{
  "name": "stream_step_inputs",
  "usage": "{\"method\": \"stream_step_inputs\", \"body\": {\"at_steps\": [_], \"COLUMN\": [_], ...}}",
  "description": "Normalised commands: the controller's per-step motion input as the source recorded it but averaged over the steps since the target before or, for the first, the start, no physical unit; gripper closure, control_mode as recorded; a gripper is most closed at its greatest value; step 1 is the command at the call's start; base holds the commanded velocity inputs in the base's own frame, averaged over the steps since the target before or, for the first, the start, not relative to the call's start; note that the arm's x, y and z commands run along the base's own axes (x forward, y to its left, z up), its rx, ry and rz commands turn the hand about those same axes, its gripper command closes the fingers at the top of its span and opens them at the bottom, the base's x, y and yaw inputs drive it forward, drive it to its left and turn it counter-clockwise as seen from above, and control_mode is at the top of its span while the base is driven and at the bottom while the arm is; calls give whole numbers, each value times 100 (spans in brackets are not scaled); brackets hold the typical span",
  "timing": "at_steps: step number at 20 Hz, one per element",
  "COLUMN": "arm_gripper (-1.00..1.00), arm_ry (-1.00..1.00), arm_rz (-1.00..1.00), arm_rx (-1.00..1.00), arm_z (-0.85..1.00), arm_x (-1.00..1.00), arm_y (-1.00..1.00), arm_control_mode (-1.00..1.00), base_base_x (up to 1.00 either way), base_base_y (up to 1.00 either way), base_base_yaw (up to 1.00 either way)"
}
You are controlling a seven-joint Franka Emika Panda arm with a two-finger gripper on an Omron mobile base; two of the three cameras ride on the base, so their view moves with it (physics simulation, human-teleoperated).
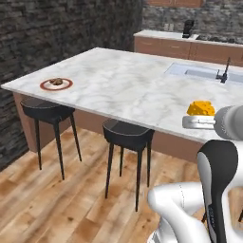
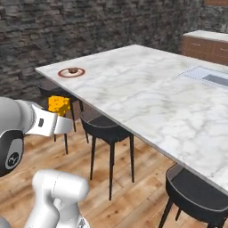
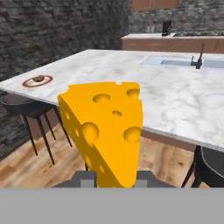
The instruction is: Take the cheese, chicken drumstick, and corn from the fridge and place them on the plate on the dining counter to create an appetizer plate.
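One long slab dominates what you're looking at: the dining counter [image 1: 128, 85], white marble with grey veins, runs away from the base with dark stools [image 1: 128, 135] tucked under its near edge and a sink [image 1: 201, 72] set into its far end. Well along it, near the far left corner, sits the plate [image 1: 56, 84] with its red-orange rim (handy to the edge, so likely reachable from the stool side), and a small brown lump rests on its centre, which I take to be the chicken drumstick [image 1: 57, 81]. Your gripper [image 3: 114, 178] is held out level in front of the base, short of the counter edge, its jaws pinching the cheese [image 3: 105, 131] low down, so the holed yellow wedge stands upright and won't tip in transit. Plate and cheese are well apart, so I judge the carry is mid-way; corn is not yet on the plate.
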Motion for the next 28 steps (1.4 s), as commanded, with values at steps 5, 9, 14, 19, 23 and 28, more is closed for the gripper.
{"method": "stream_step_inputs", "body": {"at_steps": [5,9,14,19,23,28], "arm_gripper": [100,100,100,100,100,100], "arm_ry": [0,0,0,0,0,0], "arm_rz": [0,0,0,0,0,0], "arm_rx": [0,0,0,0,0,0], "arm_z": [0,0,0,0,0,0], "arm_x": [0,0,0,0,0,0], "arm_y": [0,0,0,0,0,0], "arm_control_mode": [100,100,100,100,100,100], "base_base_x": [100,100,100,100,98,92], "base_base_y": [100,100,100,100,100,100], "base_base_yaw": [-28,-25,-24,-23,-20,-17]}}
